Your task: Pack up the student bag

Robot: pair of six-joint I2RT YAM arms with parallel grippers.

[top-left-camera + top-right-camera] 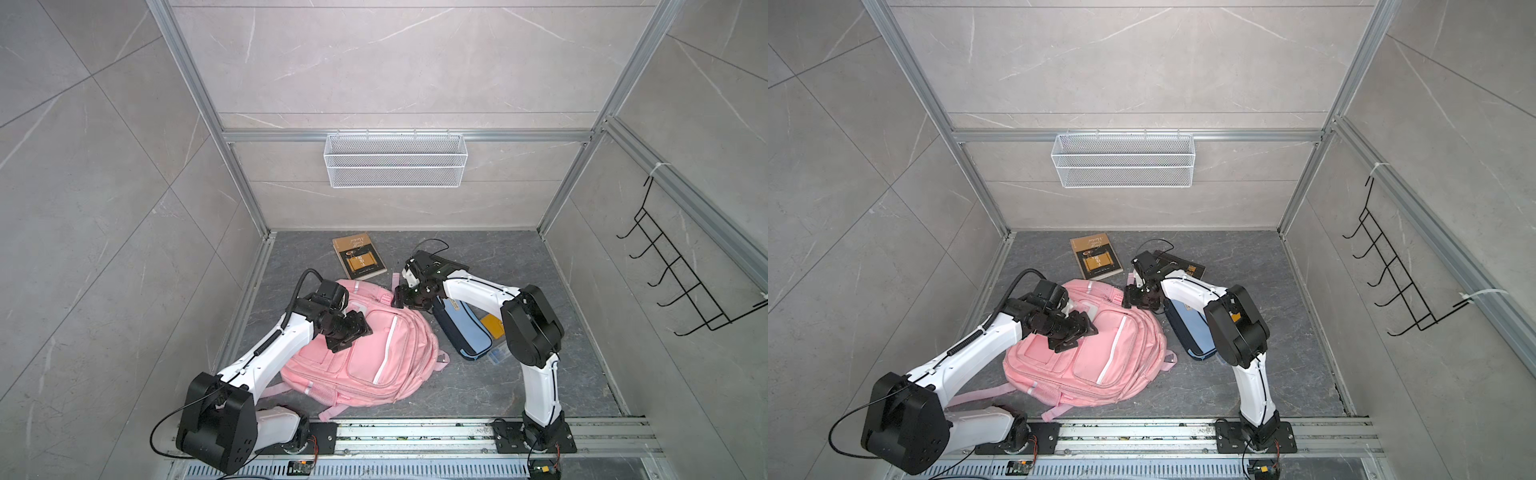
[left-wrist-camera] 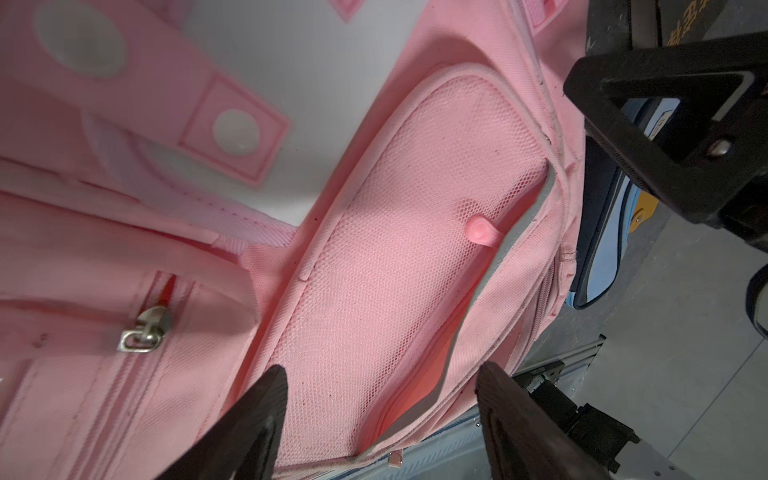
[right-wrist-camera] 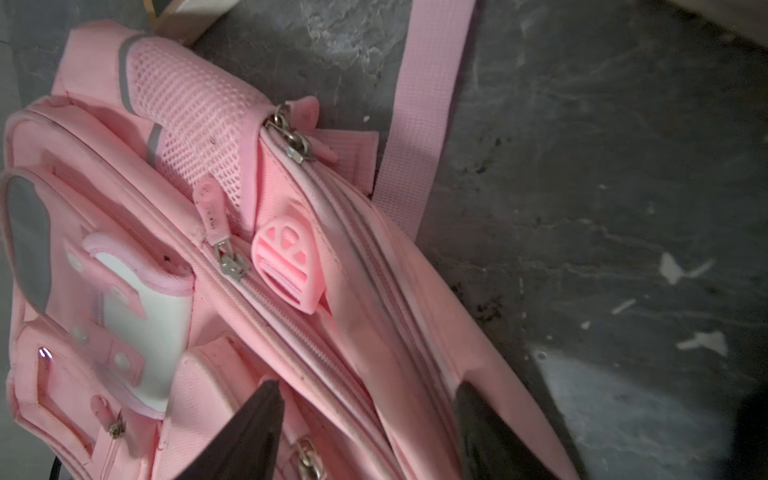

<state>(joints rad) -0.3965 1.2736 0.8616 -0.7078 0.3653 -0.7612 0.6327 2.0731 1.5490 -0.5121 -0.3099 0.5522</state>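
The student bag (image 1: 374, 357) (image 1: 1100, 353), pink with white reflective strips, lies front-up on the dark grey floor in both top views. My left gripper (image 1: 351, 334) (image 1: 1075, 332) hovers over its upper front, near the white-flapped pocket. In the left wrist view this gripper (image 2: 380, 374) is open above a mesh panel of the bag (image 2: 395, 249), holding nothing. My right gripper (image 1: 399, 297) (image 1: 1129, 297) is at the bag's top right edge. In the right wrist view it (image 3: 368, 388) is open, its jaws straddling the zipped seams of the bag (image 3: 291, 249).
A brown book (image 1: 359, 257) (image 1: 1096, 257) lies behind the bag, and a black book (image 1: 1183, 266) is under the right arm. A light-blue and navy pencil case (image 1: 465, 332) (image 1: 1192, 332) lies right of the bag. A wire basket (image 1: 395, 160) and a hook rack (image 1: 681, 270) hang on the walls.
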